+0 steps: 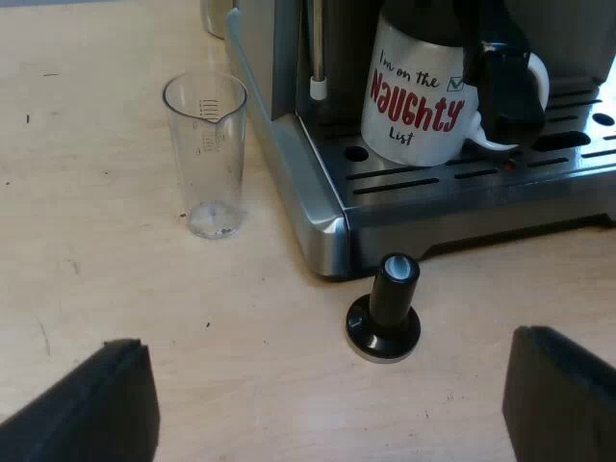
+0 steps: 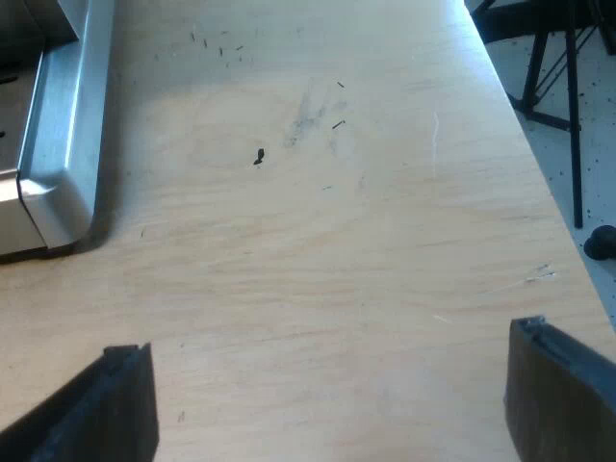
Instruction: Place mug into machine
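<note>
On the silver espresso machine's drip tray (image 1: 452, 179) sits the white mug with red lettering (image 1: 414, 106), dead ahead of the left gripper (image 1: 327, 404), which looks way closer than the right gripper (image 2: 327, 404); both gape open, empty.

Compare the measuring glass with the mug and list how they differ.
The measuring glass is clear, with printed scale marks; the mug is opaque white with red and black lettering. The measuring glass stands on the wooden table beside the machine; the mug stands on the machine's slotted tray. The mug has a handle; the measuring glass has none. Both stand upright.
</note>
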